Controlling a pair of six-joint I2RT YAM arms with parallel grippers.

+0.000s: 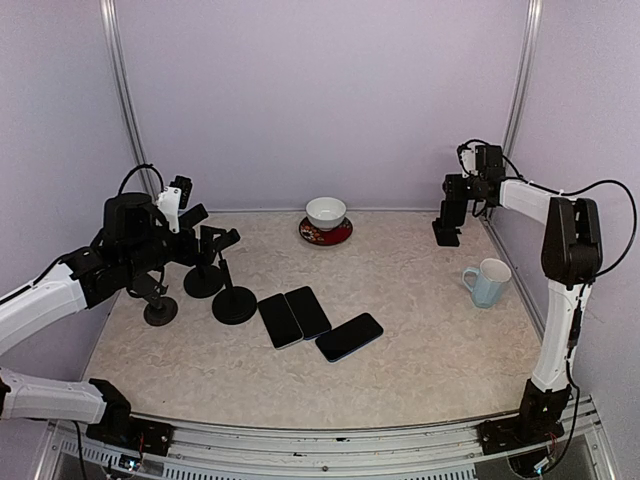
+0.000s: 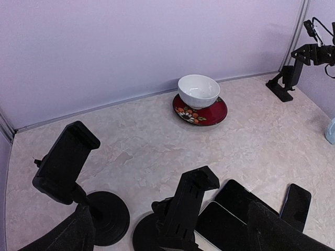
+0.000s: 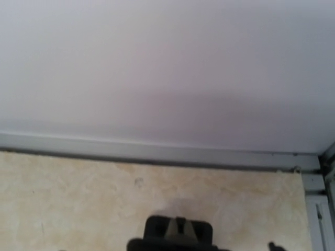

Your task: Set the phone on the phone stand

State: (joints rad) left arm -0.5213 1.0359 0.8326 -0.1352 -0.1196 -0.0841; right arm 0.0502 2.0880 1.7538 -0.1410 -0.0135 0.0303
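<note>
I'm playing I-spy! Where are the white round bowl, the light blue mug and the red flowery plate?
White round bowl (image 2: 198,91), left wrist view, on its outer side.
Light blue mug (image 1: 488,285), top external view, on its side wall.
Red flowery plate (image 2: 214,111), left wrist view, on its bare rim.

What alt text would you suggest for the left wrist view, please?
Two black stands sit upright in the foreground on a marbled table, with three dark phones lying flat to their right. Farther back, a white bowl rests on a red plate.

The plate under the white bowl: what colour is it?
Dark red plate with white and orange flowers, clearest in the left wrist view.
</note>
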